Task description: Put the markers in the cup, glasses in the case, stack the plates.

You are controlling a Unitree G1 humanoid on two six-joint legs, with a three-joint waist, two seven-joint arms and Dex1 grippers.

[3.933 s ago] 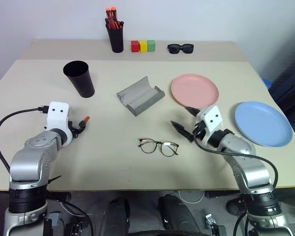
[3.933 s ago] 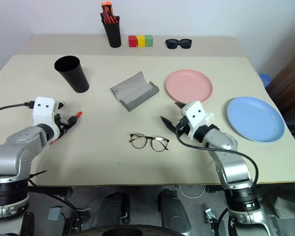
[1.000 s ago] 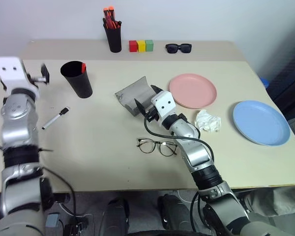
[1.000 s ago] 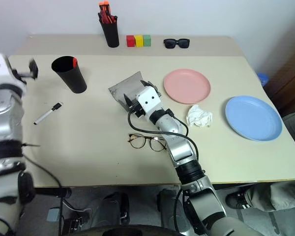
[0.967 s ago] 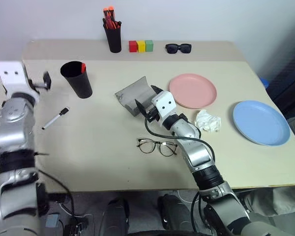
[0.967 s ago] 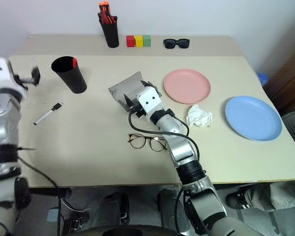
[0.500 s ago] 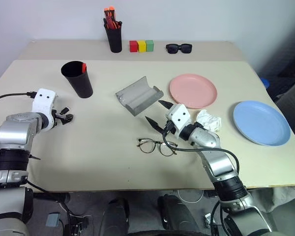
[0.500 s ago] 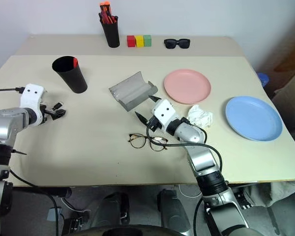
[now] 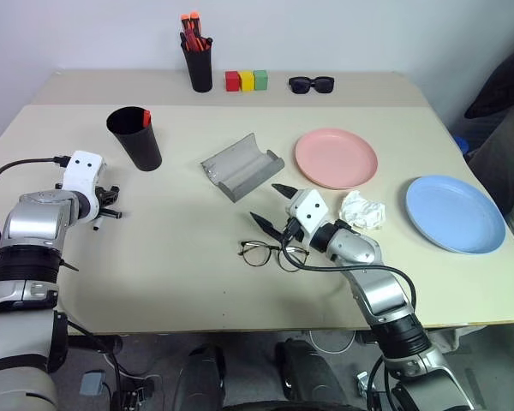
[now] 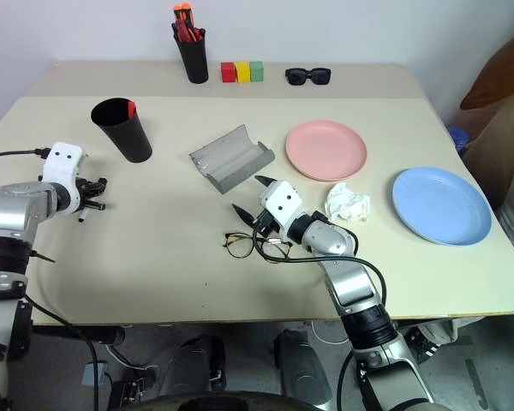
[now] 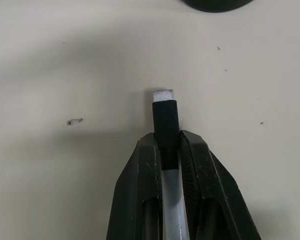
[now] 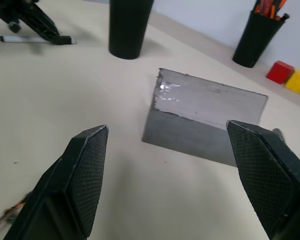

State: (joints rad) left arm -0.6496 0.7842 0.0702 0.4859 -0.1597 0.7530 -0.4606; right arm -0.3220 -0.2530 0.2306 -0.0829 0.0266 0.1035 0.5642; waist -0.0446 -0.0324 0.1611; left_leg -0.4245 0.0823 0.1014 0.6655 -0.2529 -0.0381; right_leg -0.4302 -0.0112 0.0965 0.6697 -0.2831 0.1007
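The white-bodied marker with the black cap (image 11: 165, 131) lies on the beige bench (image 9: 171, 257), pinched lengthwise between the closed jaws of the left gripper (image 11: 166, 150), cap end poking out ahead. The tall tapered black plastic cup (image 9: 135, 137) stands near, beyond it. The right gripper (image 9: 268, 205) hangs wide open and empty just above the thin wire-rimmed glasses (image 9: 274, 253).

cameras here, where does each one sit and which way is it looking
Head eyes: high on the head, looking down over the table and both arms.
Left wrist: on the left arm, looking along the left gripper, shut on the white marker.
Right wrist: on the right arm, looking between the open right gripper fingers at the grey case.
Shared: right wrist and head eyes both show the black cup.
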